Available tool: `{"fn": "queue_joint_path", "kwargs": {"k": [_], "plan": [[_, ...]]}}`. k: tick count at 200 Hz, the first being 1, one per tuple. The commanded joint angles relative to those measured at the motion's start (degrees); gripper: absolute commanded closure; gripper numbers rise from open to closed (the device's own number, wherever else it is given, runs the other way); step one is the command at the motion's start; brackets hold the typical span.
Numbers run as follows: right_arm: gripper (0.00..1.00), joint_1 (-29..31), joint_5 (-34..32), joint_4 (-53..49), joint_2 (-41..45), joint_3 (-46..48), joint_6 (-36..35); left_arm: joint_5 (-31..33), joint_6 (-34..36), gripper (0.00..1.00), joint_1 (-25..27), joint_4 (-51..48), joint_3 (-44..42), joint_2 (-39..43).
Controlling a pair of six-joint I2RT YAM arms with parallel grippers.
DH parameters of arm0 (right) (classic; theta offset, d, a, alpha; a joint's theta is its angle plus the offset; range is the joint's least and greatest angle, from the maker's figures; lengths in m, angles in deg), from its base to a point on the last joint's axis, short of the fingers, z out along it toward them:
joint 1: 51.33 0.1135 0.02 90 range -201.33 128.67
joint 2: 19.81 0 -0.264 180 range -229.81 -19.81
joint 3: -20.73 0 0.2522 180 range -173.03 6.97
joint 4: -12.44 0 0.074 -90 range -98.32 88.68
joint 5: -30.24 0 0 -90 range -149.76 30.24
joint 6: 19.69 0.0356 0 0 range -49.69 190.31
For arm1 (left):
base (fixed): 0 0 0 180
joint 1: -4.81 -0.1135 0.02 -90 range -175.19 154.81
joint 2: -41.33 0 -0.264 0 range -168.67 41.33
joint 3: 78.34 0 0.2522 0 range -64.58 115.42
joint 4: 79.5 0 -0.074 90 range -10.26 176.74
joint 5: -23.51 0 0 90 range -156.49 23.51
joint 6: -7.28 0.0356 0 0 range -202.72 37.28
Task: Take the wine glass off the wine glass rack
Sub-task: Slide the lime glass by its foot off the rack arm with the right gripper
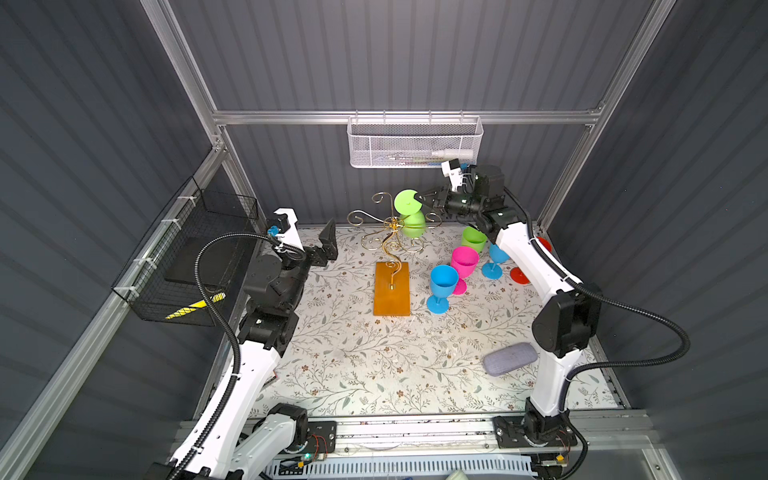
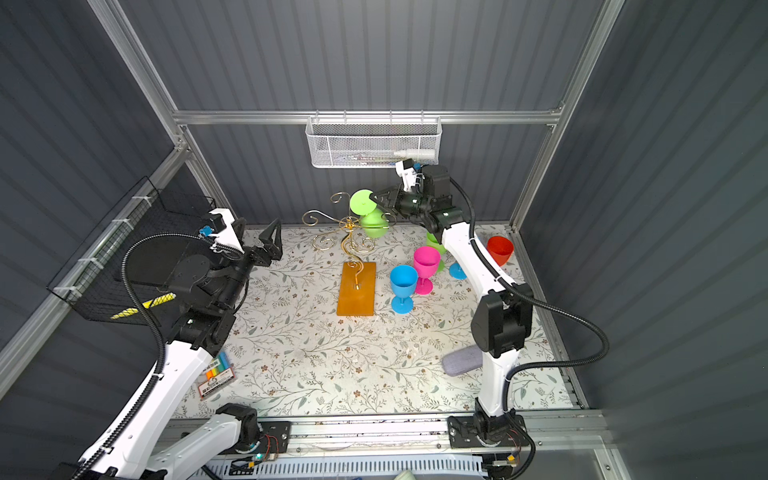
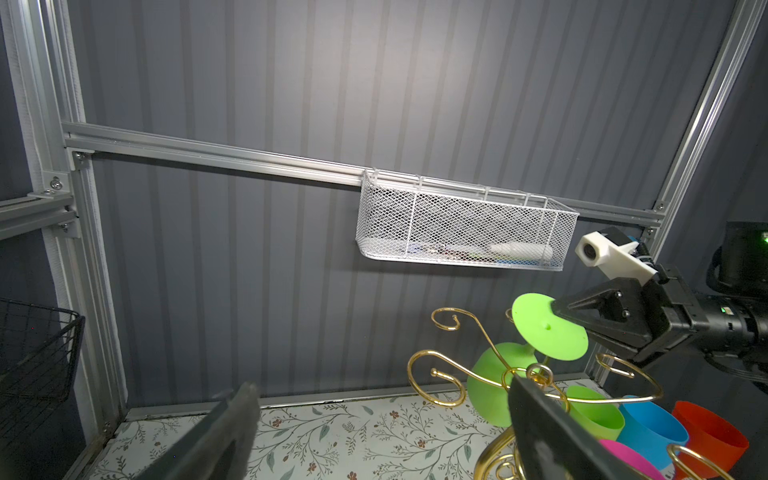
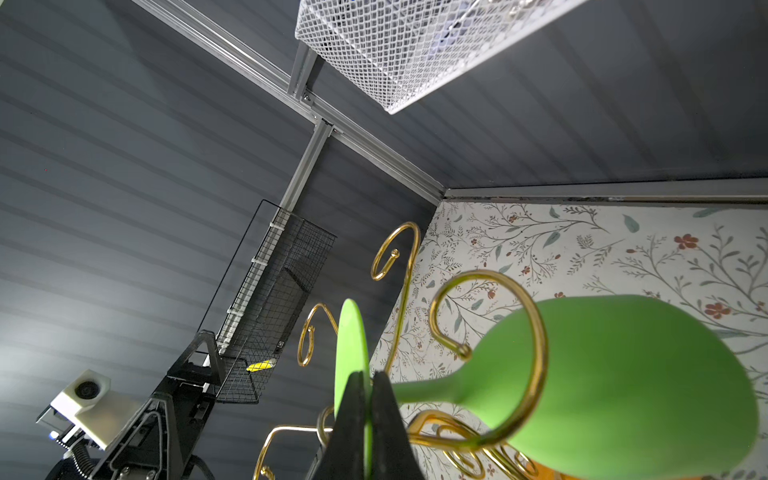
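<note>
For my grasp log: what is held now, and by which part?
The right gripper pinches the green wine glass by the edge of its foot; the left gripper holds nothing.

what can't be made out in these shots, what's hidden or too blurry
- Whether the green wine glass stem touches the wine glass rack curl: right wrist view too close, top views too small.
- White mesh basket contents: partly hidden behind its mesh in every view.
- Far blue glass bowl: mostly behind the right arm in the top right view.
- Left gripper fingers: blurred in the left wrist view.
</note>
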Motion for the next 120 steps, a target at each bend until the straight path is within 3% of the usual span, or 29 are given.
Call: {"fn": "queue_joint_path", "kwargs": {"k": [1, 120], "plan": [[1.0, 0.74, 0.51, 2.57, -2.05, -3.64, 0.89, -0.81, -0.41, 0.05, 0.13, 0.23, 0.3, 0.94], [1.0, 1.55, -4.7, 8.49, -9.68, -11.77, 3.82, -0.39, 0.29, 0.05, 0.08, -0.44, 0.4, 1.4]]}}
